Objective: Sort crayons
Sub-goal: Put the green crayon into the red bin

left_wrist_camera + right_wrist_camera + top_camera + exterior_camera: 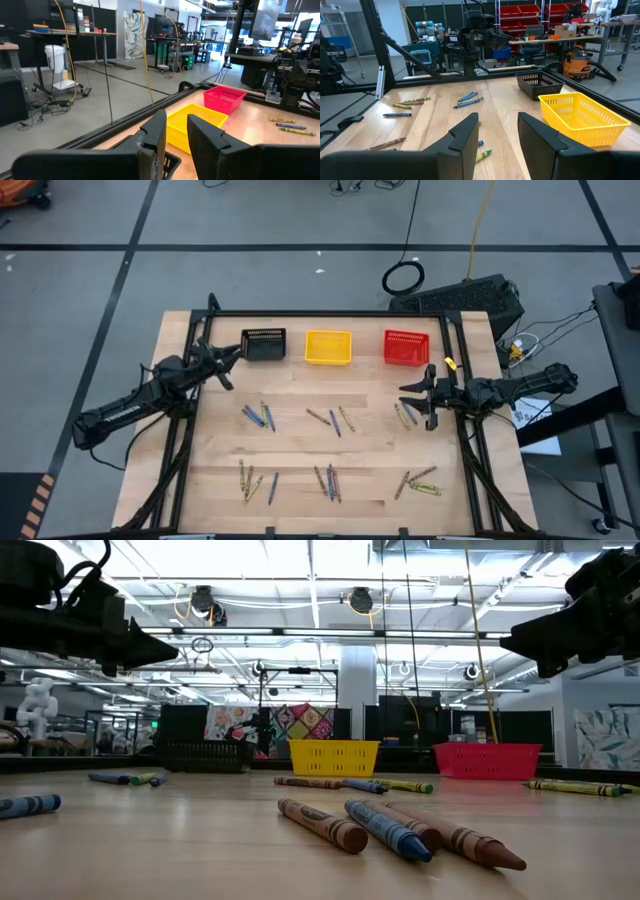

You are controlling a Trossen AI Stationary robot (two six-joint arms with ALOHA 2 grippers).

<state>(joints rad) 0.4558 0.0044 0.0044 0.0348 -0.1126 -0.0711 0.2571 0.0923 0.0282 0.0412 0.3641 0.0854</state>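
Observation:
Several crayons, blue, yellow-olive and brown, lie flat in loose groups on the wooden table: behind the middle [258,416] [332,420] [405,415] and near the front edge [255,483] [328,480] [420,482]. Four of them lie close to the low camera [380,825]. My left gripper [234,368] hovers open and empty above the table beside the black bin; its fingers show in the left wrist view [175,135]. My right gripper [410,398] hovers open and empty above the right-hand crayon group; its fingers show in the right wrist view [497,135].
Three small bins stand in a row along the table's far side: black [264,345], yellow [328,347] and red [406,348]. A black frame [330,313] runs around the table's edges. Bare wood [330,450] lies between the two rows of crayons.

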